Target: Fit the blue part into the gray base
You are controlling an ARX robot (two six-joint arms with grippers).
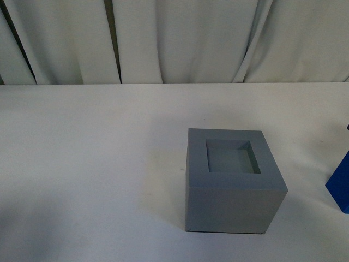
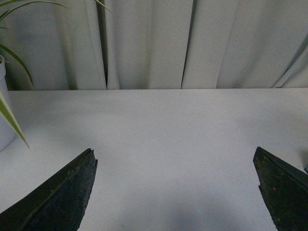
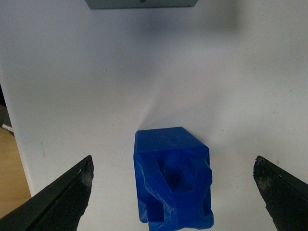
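The gray base [image 1: 233, 183] stands on the white table right of centre in the front view, its square recess facing up and empty. A strip of it shows at the edge of the right wrist view [image 3: 142, 4]. The blue part [image 1: 340, 185] is cut off at the right edge of the front view. In the right wrist view the blue part [image 3: 173, 180] stands on the table between the wide-open jaws of my right gripper [image 3: 174, 166], untouched. My left gripper [image 2: 175, 161] is open and empty over bare table. Neither arm shows in the front view.
White curtains [image 1: 174, 38] hang behind the table's far edge. A potted plant with long leaves [image 2: 9, 110] stands at the side in the left wrist view. The table's edge and a wooden floor [image 3: 9, 183] show in the right wrist view.
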